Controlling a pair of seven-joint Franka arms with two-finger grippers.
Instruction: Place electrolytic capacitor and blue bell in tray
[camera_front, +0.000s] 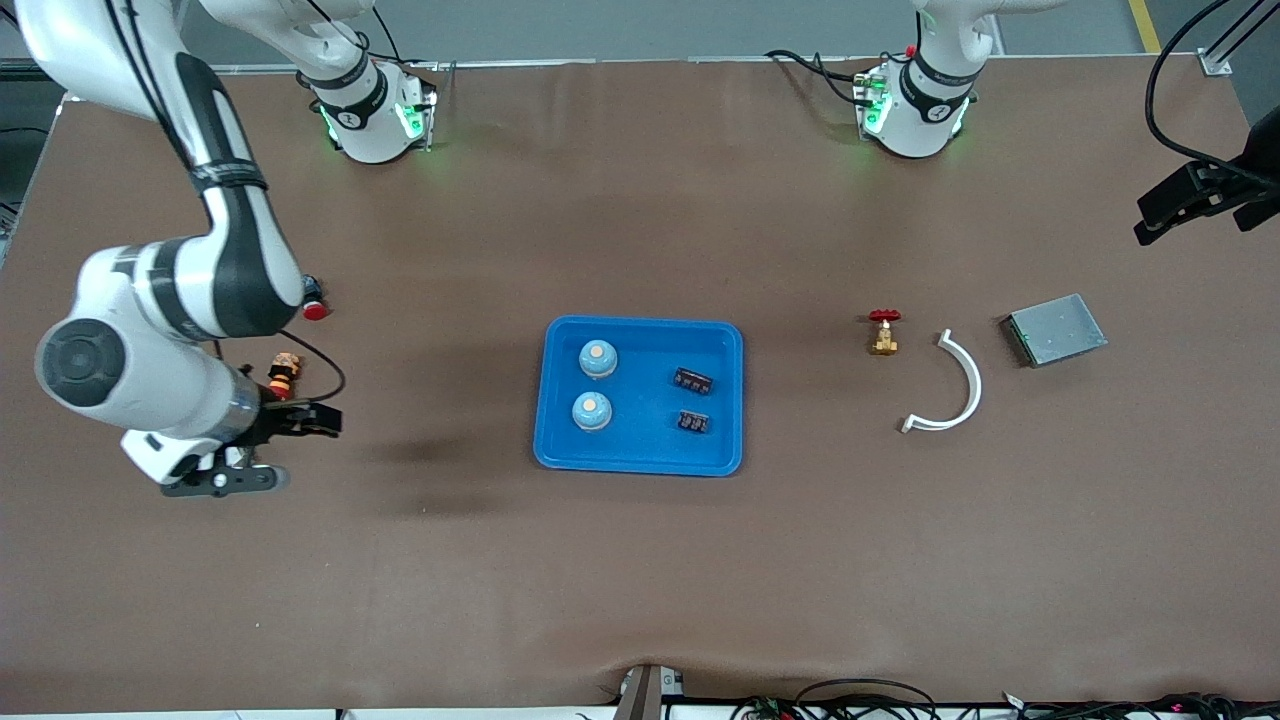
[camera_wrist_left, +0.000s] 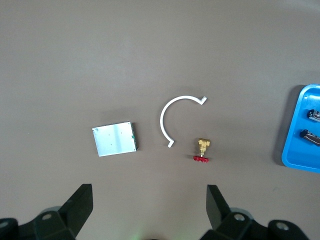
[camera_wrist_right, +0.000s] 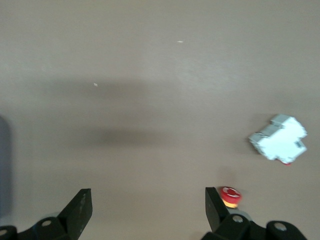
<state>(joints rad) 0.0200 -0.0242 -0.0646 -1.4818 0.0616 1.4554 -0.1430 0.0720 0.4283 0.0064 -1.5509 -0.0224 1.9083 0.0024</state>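
The bright blue tray (camera_front: 640, 455) lies mid-table. In it are two blue bells (camera_front: 597, 358) (camera_front: 591, 410) and two small black electrolytic capacitors (camera_front: 693, 380) (camera_front: 693, 422). The left wrist view shows one end of the tray (camera_wrist_left: 300, 155) with both capacitors (camera_wrist_left: 314, 115) (camera_wrist_left: 311, 136). My right gripper (camera_front: 318, 418) (camera_wrist_right: 148, 202) is open and empty, well above bare table toward the right arm's end, apart from the tray. My left gripper (camera_front: 1195, 222) (camera_wrist_left: 150, 202) is open and empty, held high over the left arm's end of the table.
A brass valve with a red handle (camera_front: 884, 333) (camera_wrist_left: 202, 150), a white curved strip (camera_front: 955, 390) (camera_wrist_left: 172, 117) and a grey metal box (camera_front: 1056, 329) (camera_wrist_left: 115, 138) lie toward the left arm's end. A red button (camera_front: 315, 310) (camera_wrist_right: 230, 196), an orange part (camera_front: 285, 372) and a white breaker (camera_wrist_right: 278, 138) lie near my right gripper.
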